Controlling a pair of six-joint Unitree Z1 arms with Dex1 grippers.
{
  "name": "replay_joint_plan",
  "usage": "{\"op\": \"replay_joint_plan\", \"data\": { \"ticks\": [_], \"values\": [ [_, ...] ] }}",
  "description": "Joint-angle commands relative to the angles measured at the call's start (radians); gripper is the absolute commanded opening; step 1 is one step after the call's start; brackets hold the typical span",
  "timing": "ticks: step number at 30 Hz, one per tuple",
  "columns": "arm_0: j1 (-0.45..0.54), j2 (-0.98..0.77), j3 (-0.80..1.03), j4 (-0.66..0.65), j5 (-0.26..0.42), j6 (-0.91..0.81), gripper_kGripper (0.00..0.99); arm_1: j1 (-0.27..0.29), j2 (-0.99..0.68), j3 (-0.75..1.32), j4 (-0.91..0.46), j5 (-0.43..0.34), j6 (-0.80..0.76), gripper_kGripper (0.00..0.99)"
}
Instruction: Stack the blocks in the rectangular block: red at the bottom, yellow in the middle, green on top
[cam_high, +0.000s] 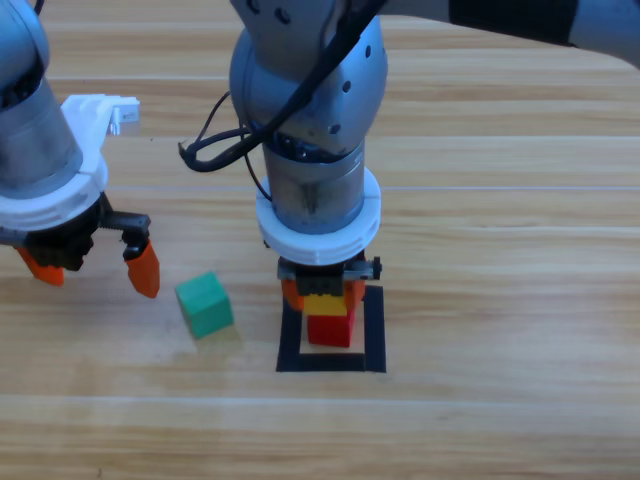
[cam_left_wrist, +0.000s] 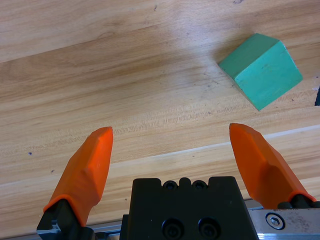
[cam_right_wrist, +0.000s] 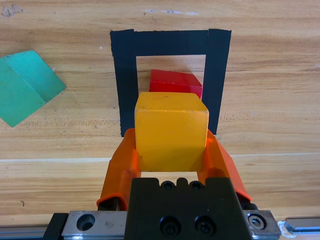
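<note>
The red cube (cam_high: 331, 330) (cam_right_wrist: 175, 82) sits inside the dark tape square (cam_high: 375, 332) (cam_right_wrist: 125, 75). My right gripper (cam_high: 322, 292) (cam_right_wrist: 171, 147) hangs over the square, shut on the yellow cube (cam_high: 322, 304) (cam_right_wrist: 171, 130), which is just above the red cube's back edge; I cannot tell whether they touch. To the left of the square, the green cube (cam_high: 205, 304) (cam_left_wrist: 261, 70) (cam_right_wrist: 25, 92) lies on the wood, turned at an angle. At the left, my left gripper (cam_high: 98, 278) (cam_left_wrist: 170, 135) is open and holds nothing, a short way from the green cube.
Bare wooden table (cam_high: 500, 250) lies right of the square and along the front edge. The right arm's thick grey body (cam_high: 310, 120) stands over the table's middle and hides the wood behind the square.
</note>
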Motion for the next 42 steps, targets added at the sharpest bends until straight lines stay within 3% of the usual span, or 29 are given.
{"op": "replay_joint_plan", "data": {
  "ticks": [1, 18, 20, 21, 22, 23, 24, 42],
  "values": [
    [0.019, 0.041, 0.022, -0.020, 0.001, -0.008, 0.988, -0.038, 0.072, -0.001, 0.010, 0.008, -0.010, 0.000],
    [0.019, 0.062, 0.025, -0.037, 0.004, -0.006, 0.988, -0.043, 0.084, -0.001, 0.013, 0.020, -0.028, 0.000],
    [0.017, 0.067, 0.025, -0.037, 0.004, -0.006, 0.988, -0.043, 0.095, -0.015, 0.013, 0.036, -0.047, 0.167],
    [0.019, 0.067, 0.025, -0.039, 0.004, -0.006, 0.986, -0.043, 0.102, -0.027, 0.013, 0.039, -0.059, 0.331],
    [0.019, 0.067, 0.025, -0.039, 0.004, -0.006, 0.986, -0.043, 0.102, -0.029, 0.013, 0.036, -0.059, 0.584],
    [0.019, 0.067, 0.025, -0.039, 0.004, -0.005, 0.986, -0.043, 0.101, -0.027, 0.015, 0.034, -0.060, 0.913],
    [0.019, 0.068, 0.025, -0.039, 0.004, -0.005, 0.986, -0.043, 0.099, -0.029, 0.016, 0.033, -0.060, 0.990],
    [0.019, 0.071, 0.033, -0.043, 0.006, -0.005, 0.986, -0.049, 0.036, -0.029, 0.020, -0.009, -0.073, 0.990]
  ]
}}
